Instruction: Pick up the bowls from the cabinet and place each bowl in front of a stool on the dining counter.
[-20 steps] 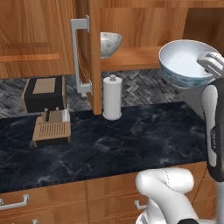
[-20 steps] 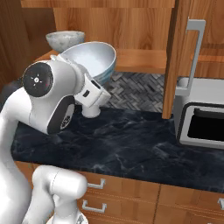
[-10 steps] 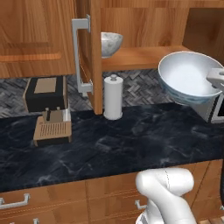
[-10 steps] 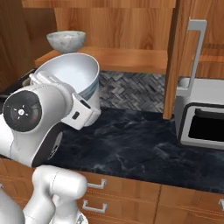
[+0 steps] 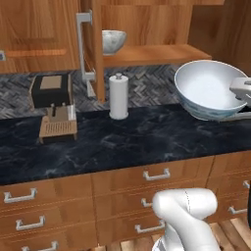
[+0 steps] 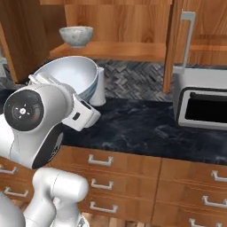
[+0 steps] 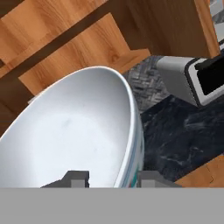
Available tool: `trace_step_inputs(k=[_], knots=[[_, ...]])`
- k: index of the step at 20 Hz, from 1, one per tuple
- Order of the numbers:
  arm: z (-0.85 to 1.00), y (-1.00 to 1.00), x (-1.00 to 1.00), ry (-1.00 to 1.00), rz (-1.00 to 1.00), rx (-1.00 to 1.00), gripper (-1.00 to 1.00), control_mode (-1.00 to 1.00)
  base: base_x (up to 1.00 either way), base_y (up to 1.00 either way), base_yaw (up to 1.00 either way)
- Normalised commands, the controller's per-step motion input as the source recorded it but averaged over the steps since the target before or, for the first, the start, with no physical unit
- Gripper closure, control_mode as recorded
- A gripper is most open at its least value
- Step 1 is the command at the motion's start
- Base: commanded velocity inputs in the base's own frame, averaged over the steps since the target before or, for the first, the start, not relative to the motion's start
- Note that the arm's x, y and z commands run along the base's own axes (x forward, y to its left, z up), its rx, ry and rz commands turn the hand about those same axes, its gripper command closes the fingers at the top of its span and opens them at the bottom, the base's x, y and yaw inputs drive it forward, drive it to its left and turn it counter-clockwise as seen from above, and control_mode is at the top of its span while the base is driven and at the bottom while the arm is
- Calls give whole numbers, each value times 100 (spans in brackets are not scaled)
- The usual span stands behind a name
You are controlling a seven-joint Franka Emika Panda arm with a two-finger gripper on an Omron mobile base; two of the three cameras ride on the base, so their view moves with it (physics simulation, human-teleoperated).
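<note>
My gripper (image 7: 114, 179) is shut on the rim of the white bowl (image 7: 74, 131) with the blue pattern; one fingertip (image 7: 77, 178) is inside the rim and the other outside. The bowl (image 5: 208, 90) hangs tilted above the black counter, below and in front of the shelf, with the gripper (image 5: 241, 94) at its right side. From the right base it (image 6: 75, 75) shows just behind my arm. The speckled bowl (image 5: 112, 41) (image 6: 76, 35) stands on the shelf of the open cabinet (image 5: 147, 51).
The cabinet door (image 5: 90, 49) stands open, edge toward me, with its silver handle. A paper towel roll (image 5: 118, 96) and a coffee machine (image 5: 51, 105) stand on the drawer-fronted counter (image 5: 147, 137). A toaster oven (image 6: 204, 106) sits at the right, under a second open door (image 6: 177, 44).
The white bowl has come out of the cabinet and down over the counter, still gripped, and my arm has swung with it. The speckled bowl has stayed on the shelf.
</note>
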Motion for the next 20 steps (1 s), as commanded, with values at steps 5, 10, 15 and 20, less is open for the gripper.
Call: trace_step_inputs(k=[5,10,15,20], knots=[[0,0,0,0,0,0,100,100,-100,13,-16],[0,0,0,0,0,0,100,100,-81,23,-25],[0,0,0,0,0,0,100,100,-59,38,-34],[0,0,0,0,0,0,100,100,-38,59,-41]])
